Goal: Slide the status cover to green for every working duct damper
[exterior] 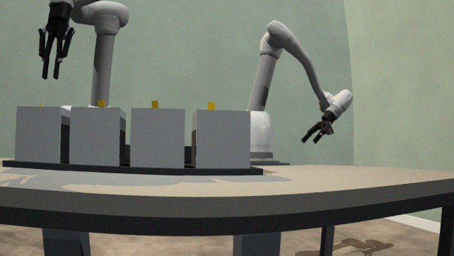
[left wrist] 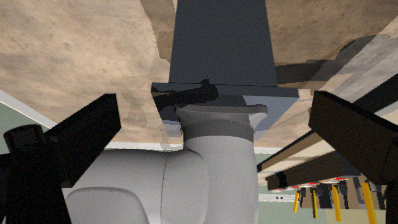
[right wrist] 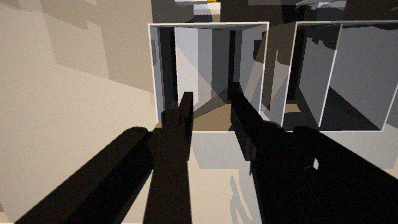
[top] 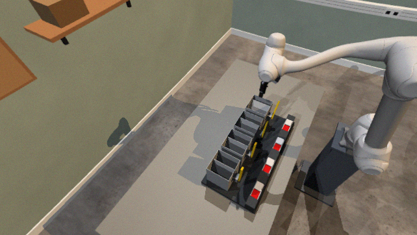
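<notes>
We expect the white rectangular slider covers [top: 279, 141] to be light and stiff, perhaps a little slick. They sit low, so we would push each on its short end, along its track, with narrow fingertips rather than pinch it. The yellow bar-shaped levers [top: 253, 150] [exterior: 155, 104] [left wrist: 336, 202] look rigid but slender; we would take them near the free tip and swing gently, as a jammed blade may resist and drag its box.

The task's things are four open-topped grey sheet-metal dampers [top: 260, 105] [exterior: 38, 134] [right wrist: 187, 60], standing in a row on a flat black baseboard [top: 237, 195] [exterior: 141, 170]. The board runs lengthwise beside the beige tabletop's [top: 156, 182] [exterior: 353, 177] [right wrist: 50, 100] long edge on the arms' side, the row's far end toward the short edge at the top of the top view. All four square red windows [top: 277, 147] [left wrist: 340, 178] show — no green yet. At the far end the lever leans differently and no blade divides the box mouth, so we suspect that one turns.

Our right gripper [top: 262, 89] [exterior: 50, 78] [right wrist: 212, 106] hovers above that far-end damper, fingers narrowly parted and empty. Our left gripper [exterior: 310, 142] [left wrist: 214, 109] is wide and empty, off beyond the row's other end.
</notes>
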You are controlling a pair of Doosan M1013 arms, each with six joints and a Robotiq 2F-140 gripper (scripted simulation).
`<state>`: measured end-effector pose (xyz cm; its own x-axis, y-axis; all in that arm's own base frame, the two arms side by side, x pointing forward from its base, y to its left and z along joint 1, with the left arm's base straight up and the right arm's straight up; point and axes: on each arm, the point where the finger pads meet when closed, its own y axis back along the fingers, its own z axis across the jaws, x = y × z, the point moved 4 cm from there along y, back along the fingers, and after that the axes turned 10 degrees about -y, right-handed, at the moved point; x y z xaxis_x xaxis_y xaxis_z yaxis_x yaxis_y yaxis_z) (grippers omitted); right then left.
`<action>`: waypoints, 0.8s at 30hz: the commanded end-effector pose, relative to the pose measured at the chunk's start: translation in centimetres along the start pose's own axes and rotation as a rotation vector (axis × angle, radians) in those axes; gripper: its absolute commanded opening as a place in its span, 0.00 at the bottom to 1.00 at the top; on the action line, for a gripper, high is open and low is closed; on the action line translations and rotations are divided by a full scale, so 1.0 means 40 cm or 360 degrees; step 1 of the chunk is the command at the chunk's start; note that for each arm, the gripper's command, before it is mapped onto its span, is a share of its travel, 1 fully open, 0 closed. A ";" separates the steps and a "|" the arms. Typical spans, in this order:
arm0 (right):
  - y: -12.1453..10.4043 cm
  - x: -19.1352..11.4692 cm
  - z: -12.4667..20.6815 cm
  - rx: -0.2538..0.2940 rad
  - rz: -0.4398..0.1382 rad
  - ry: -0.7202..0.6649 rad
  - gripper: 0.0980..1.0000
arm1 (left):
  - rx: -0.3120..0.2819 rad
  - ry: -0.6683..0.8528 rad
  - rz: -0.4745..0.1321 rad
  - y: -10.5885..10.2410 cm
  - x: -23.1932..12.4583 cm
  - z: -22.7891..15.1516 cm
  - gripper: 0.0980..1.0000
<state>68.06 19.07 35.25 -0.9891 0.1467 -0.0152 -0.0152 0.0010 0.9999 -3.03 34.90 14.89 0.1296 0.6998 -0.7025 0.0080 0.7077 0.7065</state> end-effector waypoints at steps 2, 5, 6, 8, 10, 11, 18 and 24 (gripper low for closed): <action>0.002 0.000 0.000 -0.0002 -0.0002 0.0000 0.23 | 0.0001 0.0000 0.0001 0.001 0.000 0.000 1.00; 0.002 0.000 0.000 -0.0002 -0.0002 0.0000 0.23 | 0.0001 0.0000 0.0001 0.001 0.000 0.000 1.00; 0.002 0.000 0.000 -0.0002 -0.0002 0.0000 0.23 | 0.0001 0.0000 0.0001 0.001 0.000 0.000 1.00; 0.002 0.000 0.000 -0.0002 -0.0002 0.0000 0.23 | 0.0001 0.0000 0.0001 0.001 0.000 0.000 1.00; 0.002 0.000 0.000 -0.0002 -0.0002 0.0000 0.23 | 0.0001 0.0000 0.0001 0.001 0.000 0.000 1.00; 0.002 0.000 0.000 -0.0002 -0.0002 0.0000 0.23 | 0.0001 0.0000 0.0001 0.001 0.000 0.000 1.00; 0.004 0.016 0.164 -0.0002 0.0007 0.0003 0.23 | 0.0001 0.0000 0.0001 0.001 0.000 0.000 1.00; 0.003 0.045 0.311 -0.0001 0.0015 0.0007 0.23 | 0.0001 0.0000 0.0001 0.001 0.000 0.000 1.00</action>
<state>68.16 28.12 35.29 -0.9897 0.1430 -0.0079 -0.0082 -0.0015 1.0000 -3.03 34.90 14.89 0.1296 0.6998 -0.7025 0.0080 0.7077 0.7065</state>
